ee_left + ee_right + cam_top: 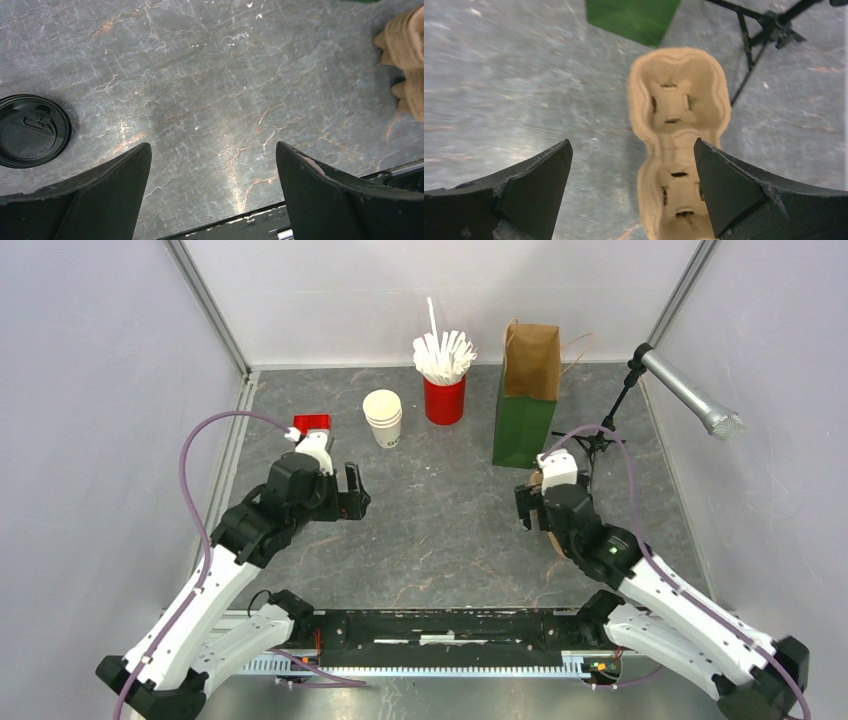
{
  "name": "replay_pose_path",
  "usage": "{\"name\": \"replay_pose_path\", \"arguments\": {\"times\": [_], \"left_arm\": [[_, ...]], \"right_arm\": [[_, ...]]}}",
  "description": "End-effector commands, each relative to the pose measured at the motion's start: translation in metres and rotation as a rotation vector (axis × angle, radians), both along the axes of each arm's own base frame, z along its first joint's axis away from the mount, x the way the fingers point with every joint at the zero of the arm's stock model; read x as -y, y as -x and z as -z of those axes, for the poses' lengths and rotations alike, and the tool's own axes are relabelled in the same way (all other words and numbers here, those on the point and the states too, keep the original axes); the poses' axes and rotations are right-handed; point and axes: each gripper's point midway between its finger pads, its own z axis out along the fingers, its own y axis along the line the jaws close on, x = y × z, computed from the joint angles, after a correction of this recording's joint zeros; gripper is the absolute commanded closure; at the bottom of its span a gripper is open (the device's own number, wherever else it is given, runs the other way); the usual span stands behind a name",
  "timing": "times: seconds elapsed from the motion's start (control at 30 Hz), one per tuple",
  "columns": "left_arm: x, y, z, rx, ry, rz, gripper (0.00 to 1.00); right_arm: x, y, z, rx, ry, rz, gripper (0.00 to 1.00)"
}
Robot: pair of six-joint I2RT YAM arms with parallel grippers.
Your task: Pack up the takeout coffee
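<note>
beside the left gripper [212, 146] lies a loose black lid [32, 131]

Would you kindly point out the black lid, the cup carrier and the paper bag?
black lid [32, 131], left wrist view, centre of its top.
cup carrier [672, 102], right wrist view, inside its far well.
paper bag [523, 430], top external view, green lower face.

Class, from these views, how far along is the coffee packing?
Done: nothing. The white cups stand lidless, the black lid lies loose, the carrier looks empty. In hand: nothing; left hand and right hand hang open. Left: lidding a cup, then probably loading carrier and paper bag.
</note>
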Motion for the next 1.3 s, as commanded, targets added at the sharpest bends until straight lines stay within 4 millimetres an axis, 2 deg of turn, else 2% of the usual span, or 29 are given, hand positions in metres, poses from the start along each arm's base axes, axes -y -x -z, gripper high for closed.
{"name": "replay_pose_path", "arguments": {"times": [0.0,0.07,0.23,0.3,0.4,0.53,0.57,0.63,0.77,0.87,0.9,1.0,1.1,1.27], "left_arm": [[-0.002,-0.004,0.001,0.015,-0.072,0.054,0.00],[-0.002,-0.005,0.003,0.017,-0.074,0.057,0.00],[-0.004,-0.008,0.012,0.043,-0.068,0.033,0.00],[-0.006,-0.016,0.008,0.080,-0.054,-0.011,0.00],[-0.008,-0.039,-0.011,0.117,-0.012,-0.136,0.00],[-0.010,-0.087,-0.032,0.089,-0.021,-0.278,0.13],[-0.006,-0.101,-0.032,0.070,0.003,-0.285,0.17],[-0.004,-0.134,-0.037,0.053,0.104,-0.300,0.24],[0.000,-0.192,-0.031,0.023,0.275,-0.298,0.42],[0.008,-0.223,-0.021,0.010,0.309,-0.281,0.45],[0.011,-0.232,-0.012,-0.010,0.307,-0.280,0.46],[0.010,-0.252,0.009,-0.061,0.283,-0.285,0.51],[0.005,-0.265,0.028,-0.098,0.270,-0.304,0.54],[0.008,-0.276,0.037,-0.088,0.303,-0.271,0.56]], "right_arm": [[0.035,-0.009,0.019,-0.023,0.240,0.134,0.01],[0.033,-0.012,0.025,-0.039,0.279,0.108,0.06],[-0.013,-0.018,0.033,-0.074,0.187,-0.093,0.14],[-0.028,-0.018,0.031,-0.077,0.130,-0.135,0.16],[-0.047,-0.019,0.018,-0.053,0.040,-0.192,0.17],[-0.072,-0.016,-0.006,-0.020,-0.059,-0.299,0.18],[-0.077,-0.014,-0.010,-0.016,-0.075,-0.324,0.19],[-0.081,-0.012,-0.020,0.007,-0.097,-0.351,0.19],[-0.080,-0.006,-0.028,0.042,-0.126,-0.372,0.18],[-0.078,-0.002,-0.029,0.054,-0.138,-0.379,0.18],[-0.078,0.000,-0.031,0.060,-0.146,-0.386,0.18],[-0.080,0.005,-0.034,0.077,-0.175,-0.407,0.17],[-0.083,0.010,-0.037,0.086,-0.197,-0.432,0.17],[-0.082,0.014,-0.032,0.082,-0.201,-0.446,0.16]]}}
